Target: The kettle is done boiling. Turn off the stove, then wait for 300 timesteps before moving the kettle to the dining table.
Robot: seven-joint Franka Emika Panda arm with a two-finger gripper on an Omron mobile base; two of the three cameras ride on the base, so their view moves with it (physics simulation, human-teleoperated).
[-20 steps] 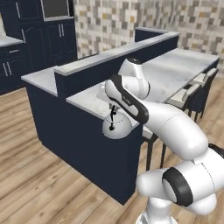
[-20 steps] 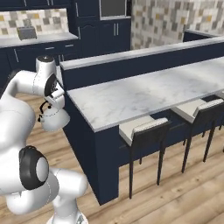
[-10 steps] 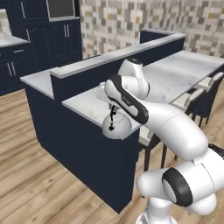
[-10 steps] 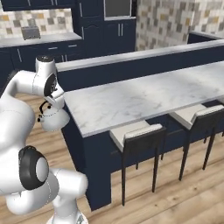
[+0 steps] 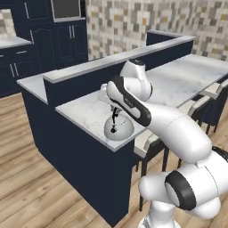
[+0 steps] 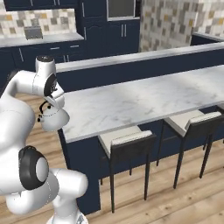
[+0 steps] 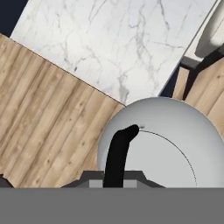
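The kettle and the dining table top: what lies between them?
Nothing; in the hand view the kettle hangs from the shut tool over the dining table corner, air below.

Warm wooden plank floor (image 5: 31,178) runs under the scene. At twelve o'clock a mosaic tile wall (image 5: 133,20) in beige and grey stands beside tall navy cabinets (image 6: 94,22) — a built-in oven (image 6: 121,8) set among them. Pale-seated stools (image 6: 127,140) on dark legs stand at five o'clock.

two rear base views sharing the dining table (image 5: 178,84); hand view close above the kettle (image 7: 166,140)
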